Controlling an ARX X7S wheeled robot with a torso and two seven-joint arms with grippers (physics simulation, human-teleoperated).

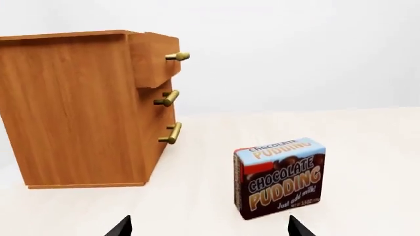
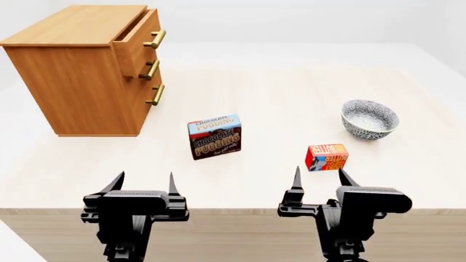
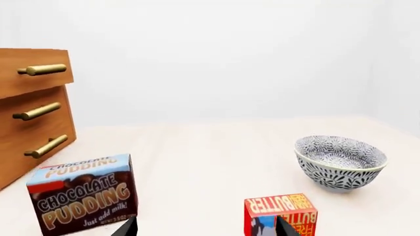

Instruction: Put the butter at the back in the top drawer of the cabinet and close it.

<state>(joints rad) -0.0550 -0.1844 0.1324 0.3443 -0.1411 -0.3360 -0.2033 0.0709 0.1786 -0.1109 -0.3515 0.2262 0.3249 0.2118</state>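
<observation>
Both hands, left hand point(image 2: 143, 182) and right hand point(image 2: 318, 177), are idling spread; butter point(image 2: 327, 157), lower right, is resting stably on the table.

The interior of the pulled-out light-brown wooden top drawer point(image 2: 135, 41) is not visible in any view.

In the right wrist view, the orange-brown wooden cabinet point(image 3: 29, 110) is cut off by the frame edge; only its drawer fronts show. The small red-and-orange butter carton point(image 3: 280, 213) is cut off at the frame's lower edge, with a dark fingertip point(image 3: 286, 227) covering part of it.

In the left wrist view, only the dark tips of the left gripper point(image 1: 208, 227) enter the frame.
</observation>
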